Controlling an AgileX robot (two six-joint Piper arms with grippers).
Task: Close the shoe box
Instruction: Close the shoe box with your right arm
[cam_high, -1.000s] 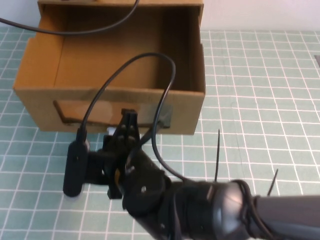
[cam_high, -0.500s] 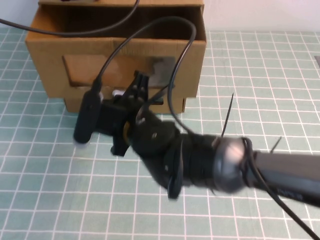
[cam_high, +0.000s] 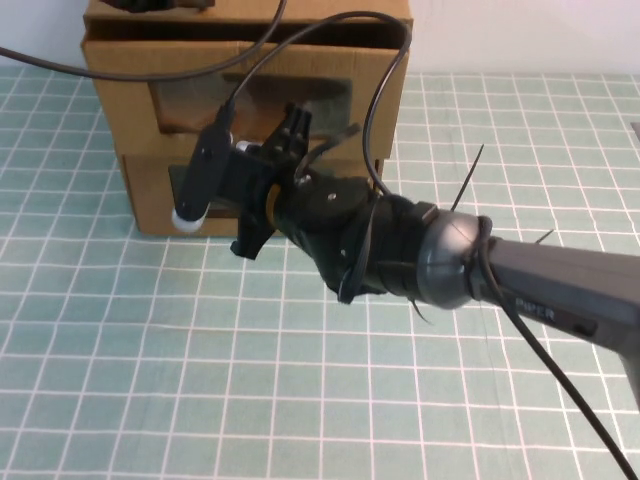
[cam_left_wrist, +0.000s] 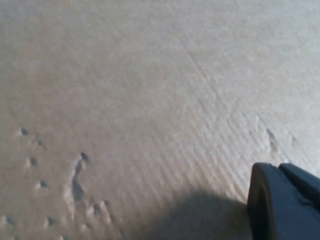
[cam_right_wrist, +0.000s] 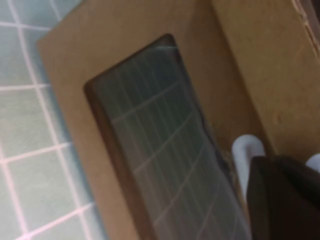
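Brown cardboard fills the far left of the worktop (cam_high: 420, 400): the shoe box (cam_high: 360, 100) stands there, its clear window (cam_high: 255, 95) facing the near side and the drawer front lying almost flush with the outer sleeve. Reaching in from the right, the right gripper (cam_high: 290, 135) meets the front of the box, its tips against the cardboard beside the window; whether its fingers are wide or narrow cannot be told. A white tab (cam_right_wrist: 247, 150) shows just beside them in the right wrist view. On top of the box sits the left gripper (cam_high: 150, 5); its fingers' spread cannot be told either, with bare cardboard filling the left wrist view.
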